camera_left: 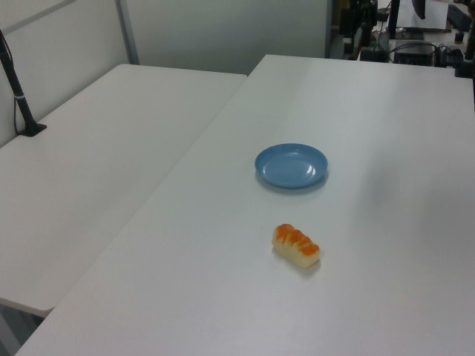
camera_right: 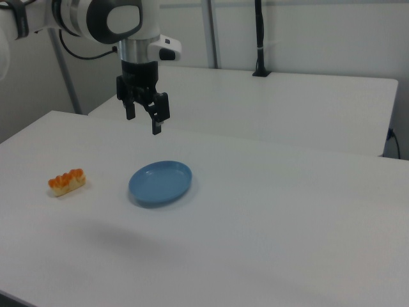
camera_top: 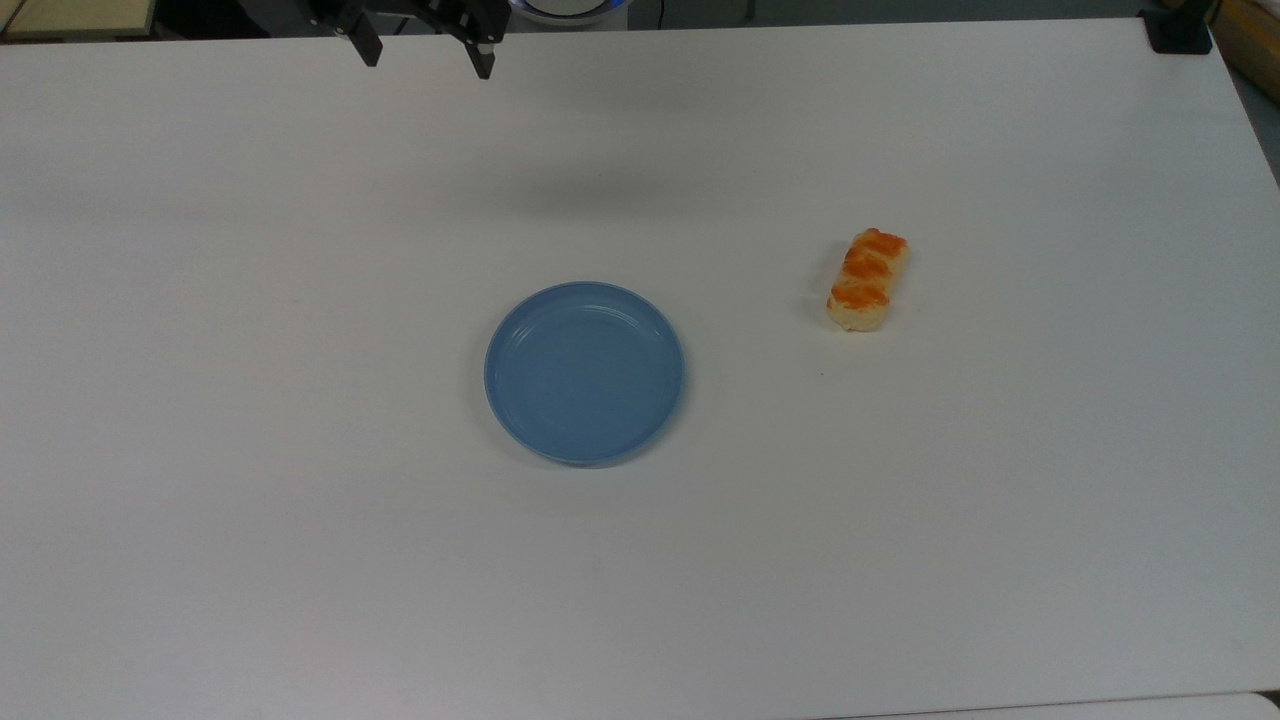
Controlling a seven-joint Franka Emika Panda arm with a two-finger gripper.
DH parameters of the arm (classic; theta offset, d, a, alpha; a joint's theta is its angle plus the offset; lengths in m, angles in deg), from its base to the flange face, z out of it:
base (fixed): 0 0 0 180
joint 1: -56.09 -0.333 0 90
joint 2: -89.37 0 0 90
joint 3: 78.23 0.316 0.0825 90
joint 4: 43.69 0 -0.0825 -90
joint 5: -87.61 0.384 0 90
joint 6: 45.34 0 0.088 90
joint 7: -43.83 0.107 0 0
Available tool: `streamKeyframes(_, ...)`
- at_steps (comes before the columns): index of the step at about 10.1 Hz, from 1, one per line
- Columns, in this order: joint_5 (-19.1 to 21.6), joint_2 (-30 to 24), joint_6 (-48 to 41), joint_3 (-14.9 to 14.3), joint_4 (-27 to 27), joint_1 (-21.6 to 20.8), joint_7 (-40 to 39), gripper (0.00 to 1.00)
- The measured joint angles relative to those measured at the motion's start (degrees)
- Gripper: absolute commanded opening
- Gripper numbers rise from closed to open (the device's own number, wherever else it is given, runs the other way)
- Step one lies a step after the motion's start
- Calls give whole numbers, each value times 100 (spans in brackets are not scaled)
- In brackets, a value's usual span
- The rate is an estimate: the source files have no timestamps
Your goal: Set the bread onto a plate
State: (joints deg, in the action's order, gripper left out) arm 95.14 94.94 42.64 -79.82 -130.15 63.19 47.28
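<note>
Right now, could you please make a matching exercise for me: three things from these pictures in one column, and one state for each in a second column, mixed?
Things:
1. bread
2. plate
3. gripper

States:
A. empty, light blue, on the table
B. up in the air, fingers apart, holding nothing
C. lying on the bare table, apart from the dish

Pairs: 1-C, 2-A, 3-B
</note>
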Motion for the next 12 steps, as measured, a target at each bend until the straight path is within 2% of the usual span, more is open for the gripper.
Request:
streamKeyframes(2, 0, 63, 0, 26, -26, -92, 0, 100)
streamKeyframes(5, 5, 273, 41, 38, -82, -485, -1, 100)
streamKeyframes(8, 62, 319, 44, 65, -91, -1234, 22, 100)
streamKeyframes(12, 69, 944, 744, 80, -111, -2239, 961, 99)
